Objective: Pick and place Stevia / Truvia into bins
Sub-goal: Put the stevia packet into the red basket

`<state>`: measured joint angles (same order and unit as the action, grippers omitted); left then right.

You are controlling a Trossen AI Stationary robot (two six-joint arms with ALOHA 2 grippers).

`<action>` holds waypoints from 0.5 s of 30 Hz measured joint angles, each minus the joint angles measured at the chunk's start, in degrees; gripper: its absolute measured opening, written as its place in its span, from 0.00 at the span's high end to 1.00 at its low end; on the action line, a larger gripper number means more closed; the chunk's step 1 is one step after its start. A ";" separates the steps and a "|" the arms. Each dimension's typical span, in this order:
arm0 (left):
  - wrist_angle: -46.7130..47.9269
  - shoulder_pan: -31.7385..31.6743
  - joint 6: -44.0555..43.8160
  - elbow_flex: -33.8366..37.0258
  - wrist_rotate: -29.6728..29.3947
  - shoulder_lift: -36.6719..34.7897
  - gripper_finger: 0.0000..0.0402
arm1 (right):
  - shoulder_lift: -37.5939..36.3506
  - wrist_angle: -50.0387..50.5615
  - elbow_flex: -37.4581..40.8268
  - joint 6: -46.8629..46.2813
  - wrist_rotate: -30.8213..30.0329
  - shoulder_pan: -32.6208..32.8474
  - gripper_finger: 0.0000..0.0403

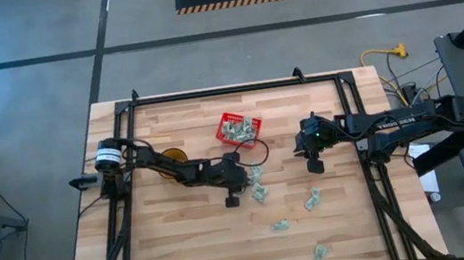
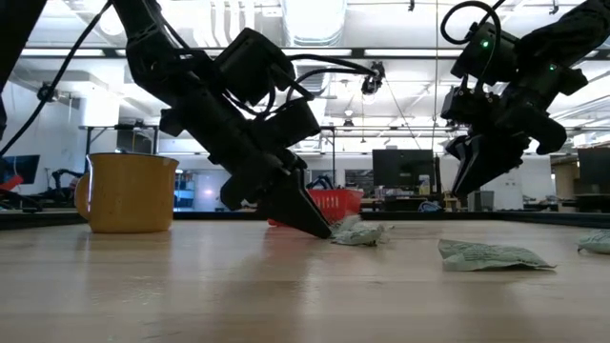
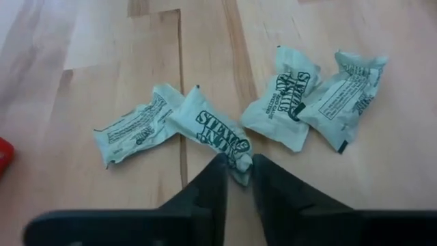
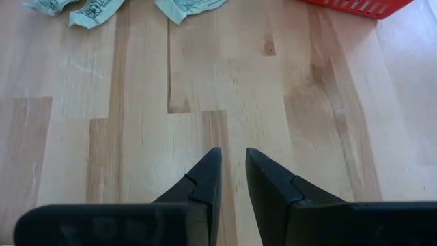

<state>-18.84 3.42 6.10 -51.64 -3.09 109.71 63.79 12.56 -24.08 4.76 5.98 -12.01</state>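
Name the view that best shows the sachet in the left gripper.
The left wrist view: the left gripper pinches the sachet's corner, print readable. The high view shows only a speck, the low view a crumpled edge, the right wrist view nothing certain.
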 joint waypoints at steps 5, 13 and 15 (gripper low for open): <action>0.43 0.00 2.19 -0.11 -0.53 -0.28 0.98 | 0.00 0.00 0.00 0.17 -0.02 0.00 0.85; 1.07 -0.03 2.19 -0.09 -1.93 -2.96 0.99 | 0.00 -0.03 0.00 0.37 -0.01 0.00 0.85; 2.47 -0.04 2.17 -0.07 -4.25 -4.19 0.99 | 0.00 0.00 0.00 0.37 -0.02 0.00 0.85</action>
<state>-16.36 3.39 8.27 -51.71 -7.34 105.52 63.79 12.56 -24.08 5.12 5.96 -12.01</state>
